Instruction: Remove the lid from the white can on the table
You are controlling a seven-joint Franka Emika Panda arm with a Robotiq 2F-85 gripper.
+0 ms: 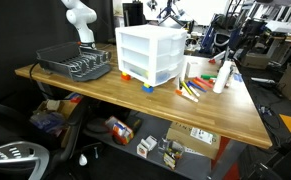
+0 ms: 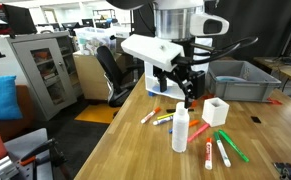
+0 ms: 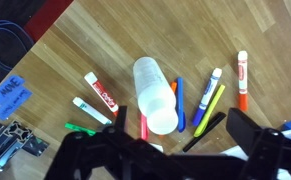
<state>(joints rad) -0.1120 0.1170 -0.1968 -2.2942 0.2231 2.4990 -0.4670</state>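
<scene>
The white can (image 2: 181, 131) stands upright on the wooden table (image 2: 135, 150) among coloured markers. Its small round white lid (image 2: 181, 108) sits on top of it. In the wrist view I look down on the can (image 3: 151, 85), with the lid end (image 3: 162, 116) nearest the camera. My gripper (image 2: 188, 92) hangs above and a little behind the can, apart from it. In the wrist view its two dark fingers (image 3: 180, 122) are spread wide either side of the can top, open and empty. The can also shows in an exterior view (image 1: 222, 76).
Several markers (image 3: 212, 92) lie around the can. A small white square cup (image 2: 216, 110) stands beside it. A grey bin (image 2: 240, 80) is behind it. A white three-drawer unit (image 1: 151, 52) and a black dish rack (image 1: 73, 63) stand further along the table.
</scene>
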